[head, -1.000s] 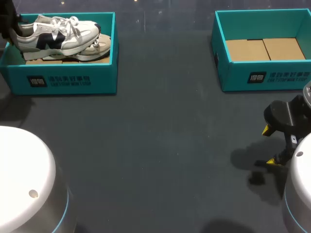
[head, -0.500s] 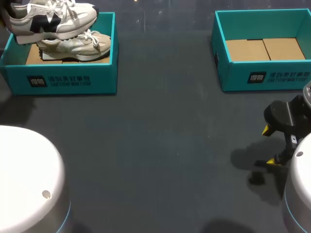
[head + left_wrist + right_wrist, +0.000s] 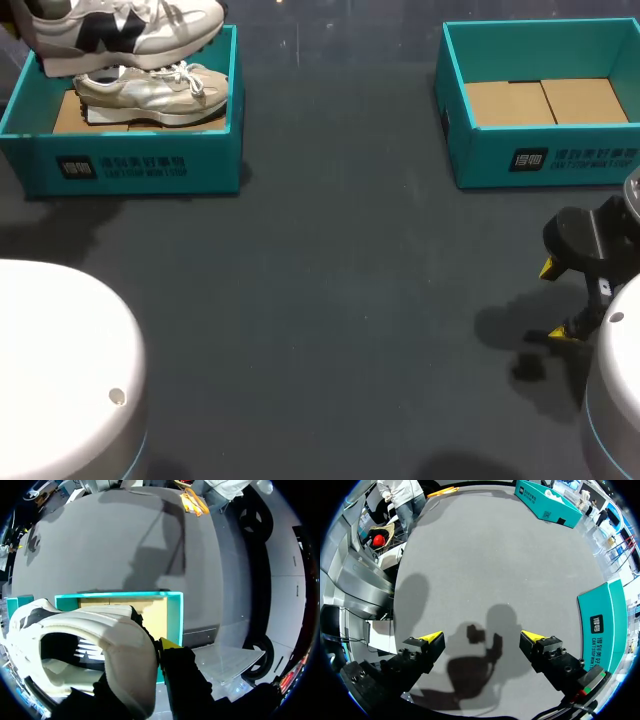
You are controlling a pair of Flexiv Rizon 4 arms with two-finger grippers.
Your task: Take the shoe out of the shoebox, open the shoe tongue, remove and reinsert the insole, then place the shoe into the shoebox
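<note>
The left tool (image 3: 146,661) is clenched on the padded heel collar of the white sneaker (image 3: 85,630), which hangs from it above the teal shoebox (image 3: 172,611) (a second sneaker (image 3: 150,95) lies inside). It looks light, soft in the upper and stiffer at the sole, so this collar pinch may let the toe sag; the heel counter seems firmer. The right tool (image 3: 482,641) hangs released over the bench (image 3: 330,300).

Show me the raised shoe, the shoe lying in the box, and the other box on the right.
raised shoe (image 3: 110,30): head view, on the dark marking on its side.
boxed shoe (image 3: 150,95): head view, on the pale side of its upper.
right shoebox (image 3: 560,160): head view, on its teal front wall.
</note>
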